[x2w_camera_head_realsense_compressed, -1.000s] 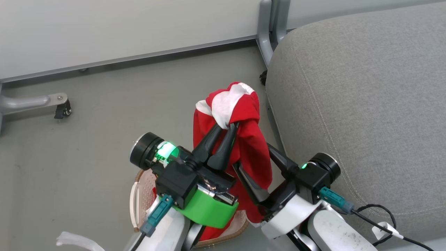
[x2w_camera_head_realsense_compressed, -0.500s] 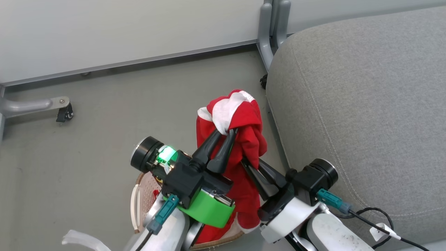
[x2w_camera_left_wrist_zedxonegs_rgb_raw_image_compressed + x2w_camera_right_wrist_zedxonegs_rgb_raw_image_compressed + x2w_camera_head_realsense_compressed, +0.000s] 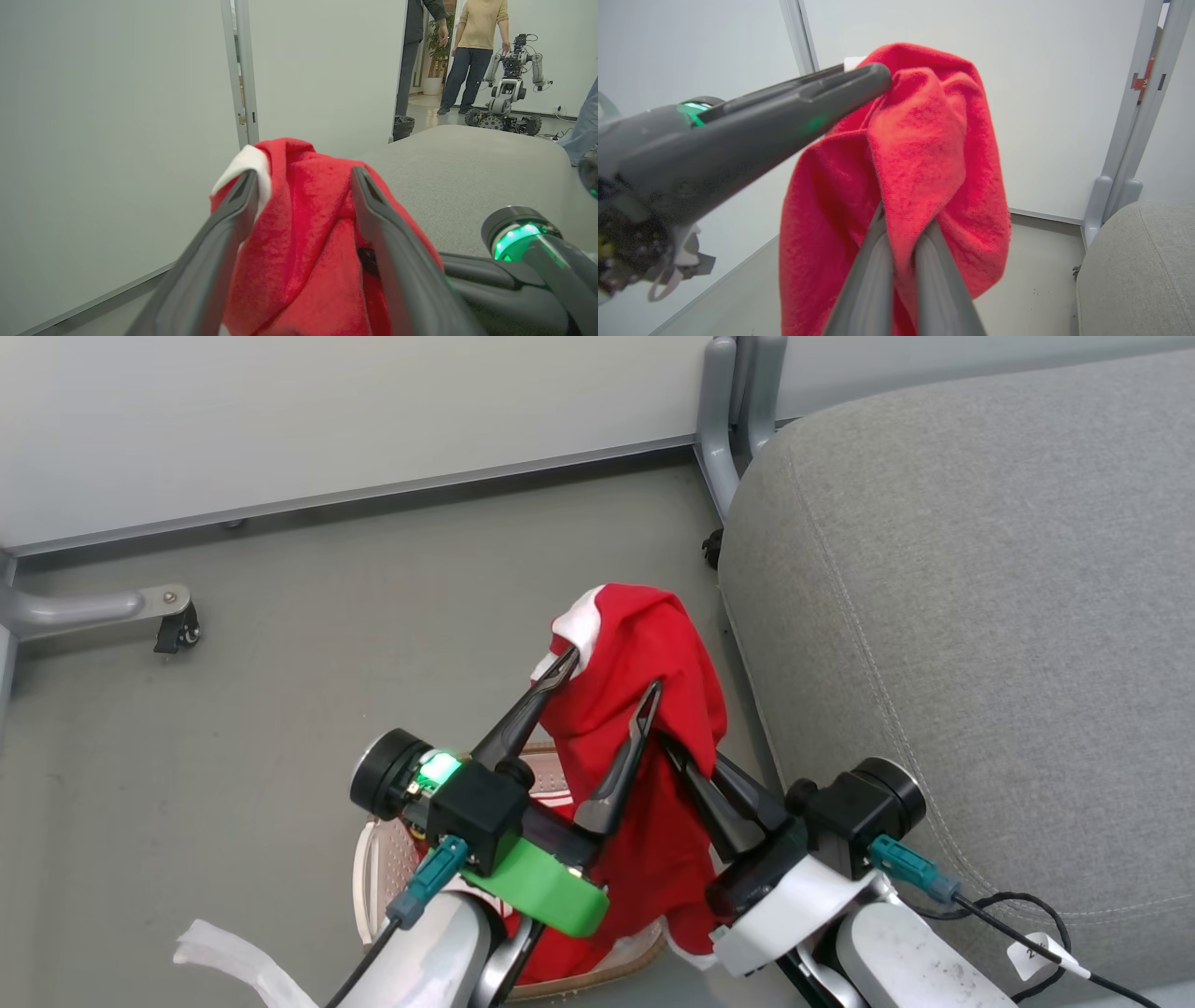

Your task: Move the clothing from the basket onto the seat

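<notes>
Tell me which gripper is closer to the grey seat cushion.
Right. The right gripper, shut on the red garment, sits just beside the edge of the cushion; the left gripper, open around the garment, is farther to the left.

Left gripper [image 3: 611, 674]: fingers sprung wide apart now, earlier pinch released.
Right gripper [image 3: 674, 752]: closed up tight, clamping a red fold.
Clothing [image 3: 644, 635]: top slumped, white panel mostly tucked away.

Red-and-white clothing [image 3: 653, 653], grey seat [image 3: 980, 616], cream basket [image 3: 390, 840]
</notes>
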Controlling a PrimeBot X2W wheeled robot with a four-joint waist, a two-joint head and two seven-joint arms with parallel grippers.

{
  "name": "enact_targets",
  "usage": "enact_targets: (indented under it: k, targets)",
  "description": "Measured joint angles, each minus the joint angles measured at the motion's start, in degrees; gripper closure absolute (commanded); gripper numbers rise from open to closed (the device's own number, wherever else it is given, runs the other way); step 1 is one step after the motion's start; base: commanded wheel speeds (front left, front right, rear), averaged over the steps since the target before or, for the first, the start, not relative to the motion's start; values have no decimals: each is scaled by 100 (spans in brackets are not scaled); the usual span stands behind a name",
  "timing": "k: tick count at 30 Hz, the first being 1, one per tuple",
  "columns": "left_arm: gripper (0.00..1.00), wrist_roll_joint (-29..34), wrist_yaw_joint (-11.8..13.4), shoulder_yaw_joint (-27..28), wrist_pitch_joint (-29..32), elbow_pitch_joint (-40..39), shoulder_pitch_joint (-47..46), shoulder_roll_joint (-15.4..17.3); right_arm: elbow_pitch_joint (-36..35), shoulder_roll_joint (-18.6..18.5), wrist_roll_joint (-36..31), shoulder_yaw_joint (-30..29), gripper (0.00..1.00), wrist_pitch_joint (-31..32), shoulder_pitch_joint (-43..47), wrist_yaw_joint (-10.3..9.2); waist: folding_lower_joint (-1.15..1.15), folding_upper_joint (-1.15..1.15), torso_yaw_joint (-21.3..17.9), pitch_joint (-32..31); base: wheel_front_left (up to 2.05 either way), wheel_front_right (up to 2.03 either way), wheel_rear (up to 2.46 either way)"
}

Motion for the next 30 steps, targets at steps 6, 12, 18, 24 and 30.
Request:
enact_targets:
  k: [6, 12, 18, 24, 30]
  targets:
    - [0, -55, -15, 9, 33, 54, -7, 86, -4, 1, -29, -54, 100, 0, 6, 0, 0, 0, 28, -7, 0, 0, 0]
    - [0, -71, 7, 0, 32, 56, -20, 91, -16, -9, -59, -67, 100, 0, 6, 0, 0, 0, 33, 15, 0, 0, 0]
    - [0, -71, 35, -18, 29, 80, -35, 125, -18, -24, -83, -109, 100, 0, 5, 0, 0, 0, -8, 38, 0, 0, 0]
    - [0, -101, 89, 5, 3, 122, -61, 176, -112, -45, -101, -265, 100, 0, 3, 0, 0, 0, -130, 118, 0, 0, 0]
    - [0, -166, 159, 192, -64, 270, -96, 254, -324, -94, -151, -546, 100, 0, -1, 0, 0, 0, -377, 242, 0, 0, 0]
